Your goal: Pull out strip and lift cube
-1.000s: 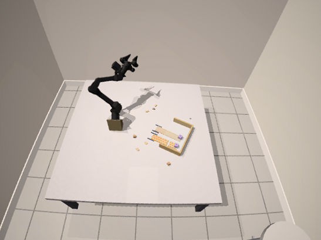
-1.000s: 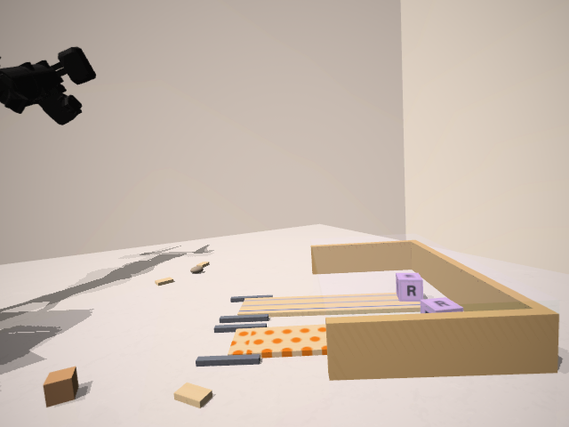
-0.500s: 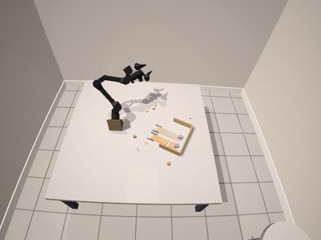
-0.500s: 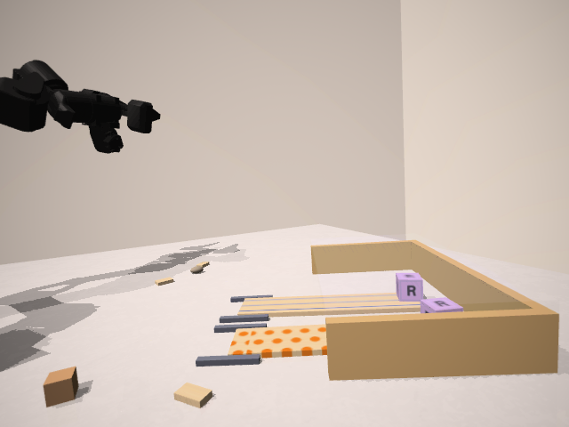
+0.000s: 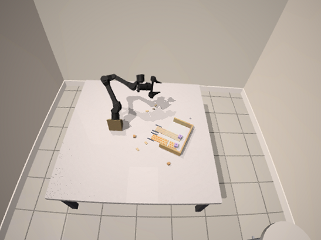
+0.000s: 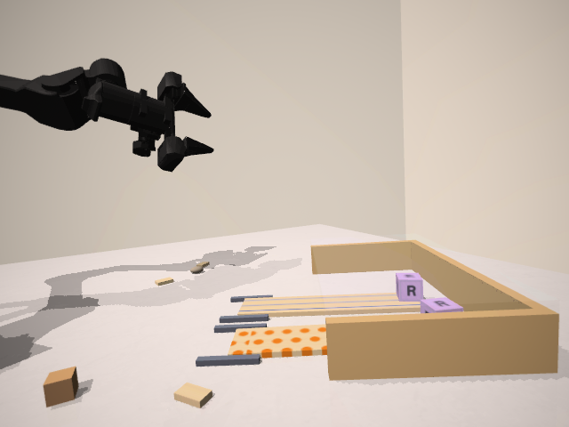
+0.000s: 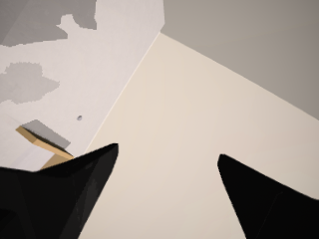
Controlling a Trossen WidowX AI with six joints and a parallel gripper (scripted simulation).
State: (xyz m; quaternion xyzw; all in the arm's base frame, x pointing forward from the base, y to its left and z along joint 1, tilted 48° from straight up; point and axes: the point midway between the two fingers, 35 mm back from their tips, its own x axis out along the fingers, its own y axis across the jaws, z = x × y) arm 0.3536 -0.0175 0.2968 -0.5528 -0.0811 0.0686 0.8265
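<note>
The near wall of the three-sided wooden tray hides the far end of the dotted orange strip. Two lilac R cubes sit deep inside the tray, well below and beyond the gripper, which hangs high, fingers spread wide, empty. White table, beige walls, tiled floor.

The top view looks steeply down from high and far, taking in the whole surface. The exterior view sits low and close at surface level, sharing the wooden tray. The wrist view looks out past the claw toward the wall.
</note>
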